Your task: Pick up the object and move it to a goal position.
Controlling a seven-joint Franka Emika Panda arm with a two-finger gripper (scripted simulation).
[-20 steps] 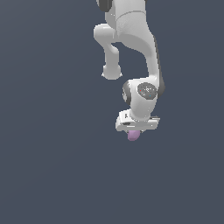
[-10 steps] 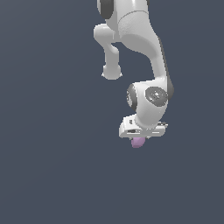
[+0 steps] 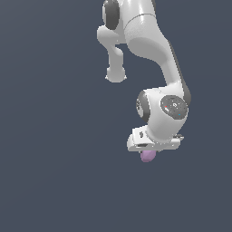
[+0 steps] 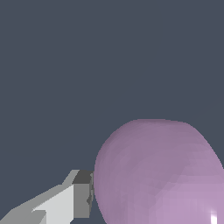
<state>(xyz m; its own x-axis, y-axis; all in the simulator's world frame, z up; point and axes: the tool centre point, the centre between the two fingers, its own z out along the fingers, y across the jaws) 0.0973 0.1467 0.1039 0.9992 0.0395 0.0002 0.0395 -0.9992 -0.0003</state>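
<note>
Gripping the object (image 3: 147, 156), the tool (image 3: 148, 153) appears closed on it: in the exterior view the purple-pink lump hangs directly under the white hand, touching it, with nothing visible beneath to carry it. No table, floor or goal marker shows in either view, only a flat grey-blue background, so the lump's place can only be given as under the tool, in its grasp.

Slipping seems the main risk from here. The lump is rounded and, by the exterior view, much of it protrudes below the hand, so the hold may sit high on its curved surface; a quick swing or a sudden stop of the arm (image 3: 154, 54) could squeeze it out or roll it between the pads. With no goal in sight, overshooting or releasing at the wrong spot is also possible.

The wrist view shows what the exterior one cannot: the object (image 4: 159, 173) fills the near field, and one grey fingertip (image 4: 82, 194) lies against its side. The other finger is outside that picture. The exterior view alone shows the arm's pose and the lump's small size against the hand.
</note>
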